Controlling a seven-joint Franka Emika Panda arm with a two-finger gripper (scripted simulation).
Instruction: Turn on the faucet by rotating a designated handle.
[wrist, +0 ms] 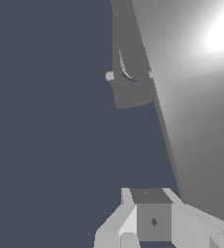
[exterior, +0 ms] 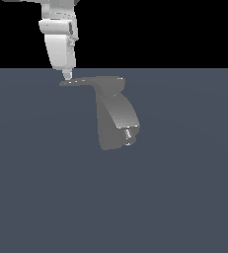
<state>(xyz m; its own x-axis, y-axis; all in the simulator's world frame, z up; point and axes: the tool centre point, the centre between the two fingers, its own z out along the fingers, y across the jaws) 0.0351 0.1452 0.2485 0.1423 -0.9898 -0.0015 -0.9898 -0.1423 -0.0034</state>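
At handle tip, hand fingers together, faucet body beside, nothing btwn.

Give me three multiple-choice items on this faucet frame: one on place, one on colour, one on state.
1. In the exterior view, where do the jaws sit?
A. at the thin handle's tip
B. at the threaded nozzle
C. far from the faucet

2. What colour is the faucet?
A. red
B. grey
C. gold

3. Which way does the handle point from the top cap, in the exterior view?
A. straight up
B. to the right
C. sideways to the left

Answers: 1 A, the gripper ends at the handle tip. 2 B, the faucet is plain grey. 3 C, it projects toward the exterior view's left; the nozzle faces down.
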